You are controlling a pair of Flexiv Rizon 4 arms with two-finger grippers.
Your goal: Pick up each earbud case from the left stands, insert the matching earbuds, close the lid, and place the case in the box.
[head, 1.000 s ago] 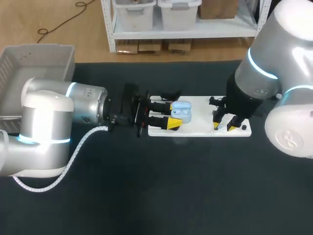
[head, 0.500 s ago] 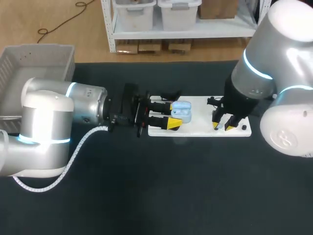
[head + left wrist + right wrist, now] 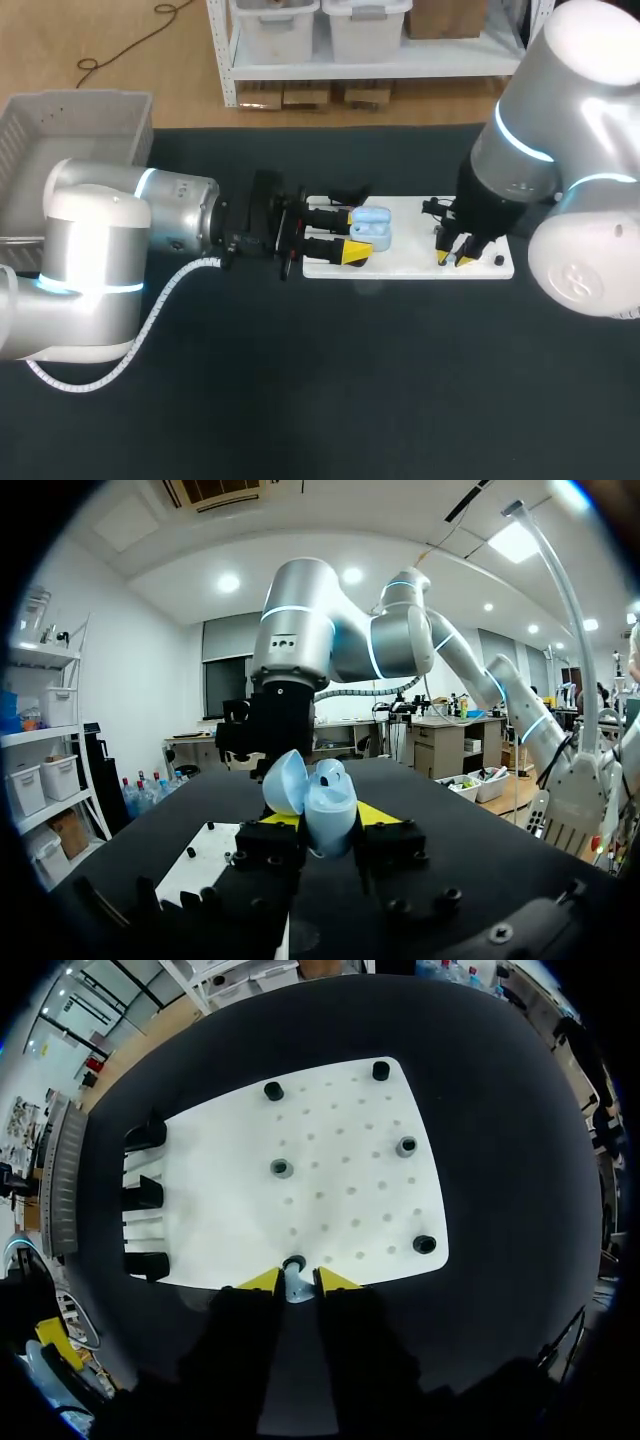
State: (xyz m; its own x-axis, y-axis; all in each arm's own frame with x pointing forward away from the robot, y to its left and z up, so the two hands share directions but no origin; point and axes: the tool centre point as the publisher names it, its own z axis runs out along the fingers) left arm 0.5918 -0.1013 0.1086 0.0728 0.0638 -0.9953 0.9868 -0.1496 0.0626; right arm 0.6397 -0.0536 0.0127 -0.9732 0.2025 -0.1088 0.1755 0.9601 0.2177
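My left gripper is clamped on the pale blue earbud case, with its lid tipped open, at the left end of the white board. My right gripper is down at the board's other end, both yellow tips pinching a small earbud at its peg. The box sits well apart, far left.

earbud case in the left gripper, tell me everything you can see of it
The earbud case is pale blue and rounded, smooth plastic by its look. Its lid is swung open to one side, so the inside shows. It stands upright, clamped from two sides by the jaws of the left gripper, over the end of the white board nearest that arm. One earbud already sits in it.
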